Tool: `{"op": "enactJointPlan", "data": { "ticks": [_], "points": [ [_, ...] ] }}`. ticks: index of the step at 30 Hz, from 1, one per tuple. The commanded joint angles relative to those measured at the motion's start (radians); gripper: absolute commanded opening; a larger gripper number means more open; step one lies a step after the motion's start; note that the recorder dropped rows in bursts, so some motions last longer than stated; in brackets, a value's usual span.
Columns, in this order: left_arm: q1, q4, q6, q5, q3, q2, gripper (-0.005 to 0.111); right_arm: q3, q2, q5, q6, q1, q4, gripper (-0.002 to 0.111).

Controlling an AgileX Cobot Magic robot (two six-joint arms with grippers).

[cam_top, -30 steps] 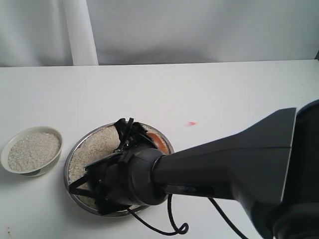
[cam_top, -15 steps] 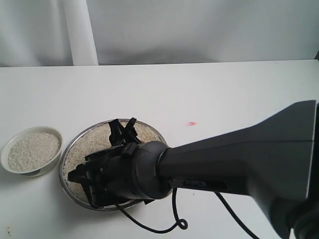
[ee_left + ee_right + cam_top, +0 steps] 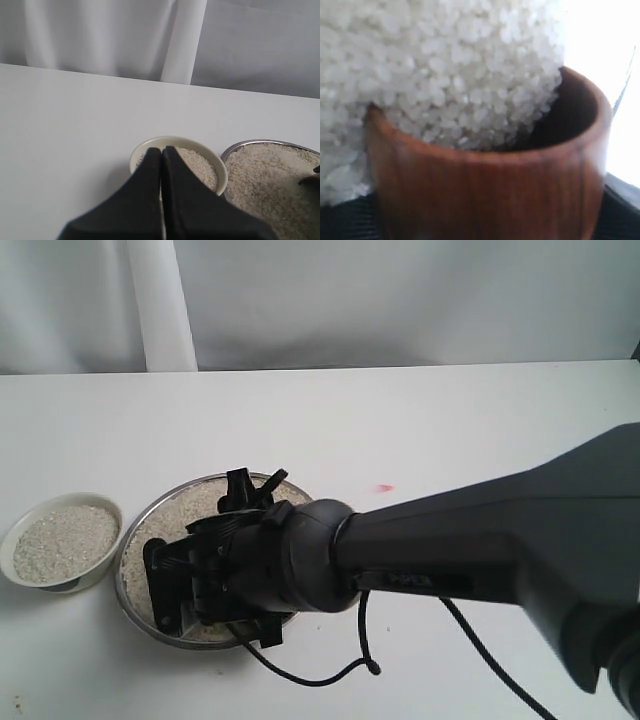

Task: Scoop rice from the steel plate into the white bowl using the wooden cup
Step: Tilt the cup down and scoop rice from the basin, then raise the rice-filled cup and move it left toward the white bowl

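The steel plate (image 3: 132, 540) holds rice (image 3: 190, 508) and lies under my right arm. My right gripper (image 3: 165, 585) is low over the plate's left part, shut on the wooden cup (image 3: 485, 190). The cup's mouth is pushed into the rice (image 3: 445, 65), and grains spill into its dark inside. The arm hides the cup in the exterior view. The white bowl (image 3: 62, 497) stands just left of the plate, with rice in it. My left gripper (image 3: 162, 149) is shut and empty, held level in front of the white bowl (image 3: 175, 139), beside the steel plate (image 3: 260, 142).
A small red mark (image 3: 384, 488) is on the white table right of the plate. A black cable (image 3: 330, 680) loops down from the right arm to the table in front. A white curtain and post (image 3: 160, 305) close off the far edge.
My right gripper has tilted and shifted a little over the plate, staying about as low. The brown sliver of cup seen one second ago is now hidden under the wrist.
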Motion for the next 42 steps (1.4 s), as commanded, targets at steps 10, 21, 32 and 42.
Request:
{"op": "enactJointPlan", "data": {
  "ticks": [10, 21, 32, 42],
  "points": [
    [-0.002, 0.001, -0.004, -0.007, 0.002, 0.000, 0.000, 0.007, 0.039, -0.179, 0.087, -0.073, 0.168, 0.000],
    [-0.002, 0.001, -0.004, -0.007, 0.002, 0.000, 0.000, 0.007, 0.039, -0.329, 0.206, -0.111, 0.175, 0.000],
    [-0.002, 0.001, -0.004, -0.007, 0.002, 0.000, 0.000, 0.137, -0.028, -0.621, 0.284, -0.175, 0.175, 0.000],
    [-0.002, 0.001, -0.004, -0.007, 0.002, 0.000, 0.000, 0.223, -0.160, -1.044, 0.285, -0.291, 0.277, 0.000]
  ]
}}
